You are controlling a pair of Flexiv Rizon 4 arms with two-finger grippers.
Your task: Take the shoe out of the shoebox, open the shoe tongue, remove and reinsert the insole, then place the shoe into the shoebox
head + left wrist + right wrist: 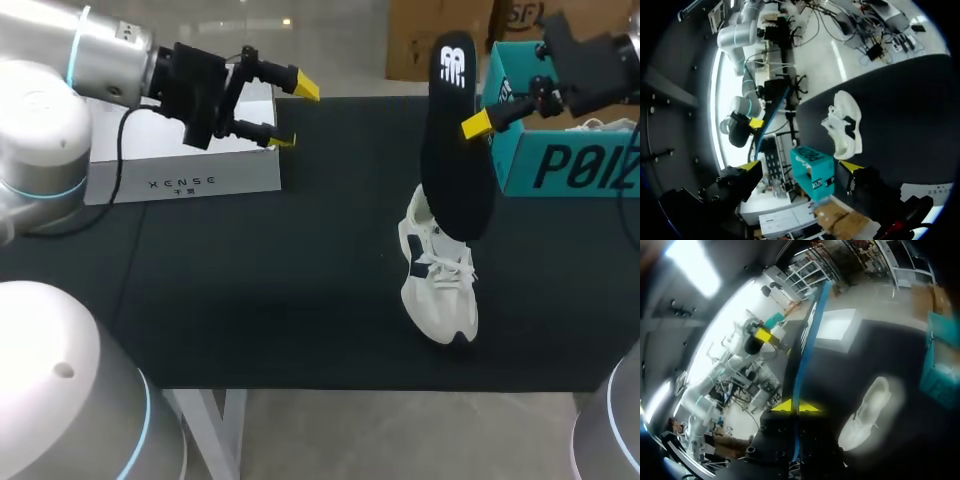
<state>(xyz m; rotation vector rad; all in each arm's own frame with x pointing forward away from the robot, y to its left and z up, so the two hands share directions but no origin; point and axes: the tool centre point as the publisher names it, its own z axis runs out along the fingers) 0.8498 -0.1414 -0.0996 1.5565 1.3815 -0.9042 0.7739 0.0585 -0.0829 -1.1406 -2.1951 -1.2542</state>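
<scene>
A white shoe (pixel 440 280) stands on the black table (pixel 250 290), toe toward the front edge. Above it hangs a black insole (pixel 455 150), held upright with my right gripper (pixel 478 123) shut on its edge. In the right wrist view the insole (pixel 804 345) runs edge-on out from between the shut fingertips (pixel 782 406), with the shoe (pixel 867 415) below. The teal shoebox (pixel 560 160) stands at the back right. My left gripper (pixel 292 112) hovers open and empty at the back left, well apart from the shoe. From the left wrist, the shoe (pixel 845 127) and shoebox (pixel 812 172) lie ahead of that gripper (pixel 800 166).
A white flat box (pixel 185 175) lies at the back left of the table, under my left arm. Bare black tabletop stretches between the white box and the shoe, and along the front edge.
</scene>
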